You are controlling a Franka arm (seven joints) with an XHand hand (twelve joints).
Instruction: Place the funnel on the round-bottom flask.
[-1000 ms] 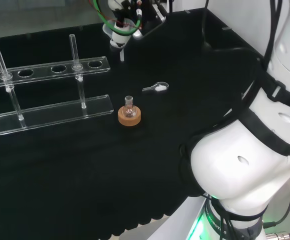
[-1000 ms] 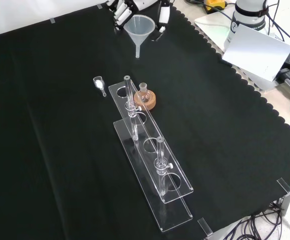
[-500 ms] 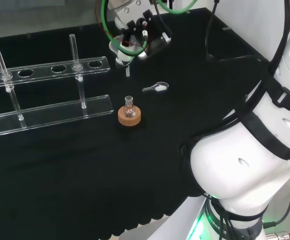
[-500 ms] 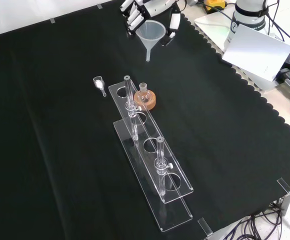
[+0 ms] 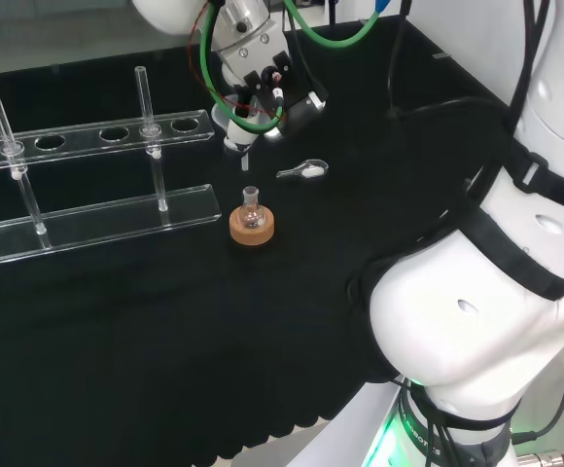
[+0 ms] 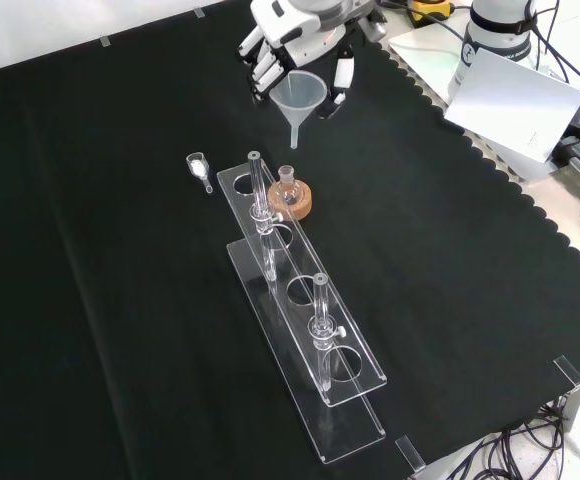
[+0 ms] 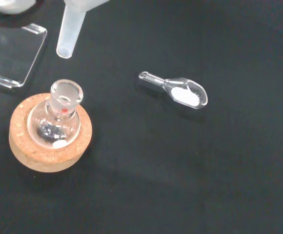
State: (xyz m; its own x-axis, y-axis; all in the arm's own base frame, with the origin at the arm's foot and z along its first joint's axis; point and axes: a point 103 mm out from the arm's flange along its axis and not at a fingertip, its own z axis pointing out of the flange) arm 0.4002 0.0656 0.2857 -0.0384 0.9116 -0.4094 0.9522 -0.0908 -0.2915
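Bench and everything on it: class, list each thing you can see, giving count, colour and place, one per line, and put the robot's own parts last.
Funnel: one, clear, held in the air above the cloth, its stem short of the flask's neck.
Round-bottom flask: one, clear glass, upright on the cork ring.
Cork ring: one, tan, on the cloth beside the rack.
Test-tube rack: one, clear plastic, running down the middle of the front view.
Test tubes: two, clear, upright in the rack.
Scoop: one, clear with white powder, lying on the cloth.
Cloth: one, black, over the bench.
Hand: one, black and white, curled round the funnel's rim.
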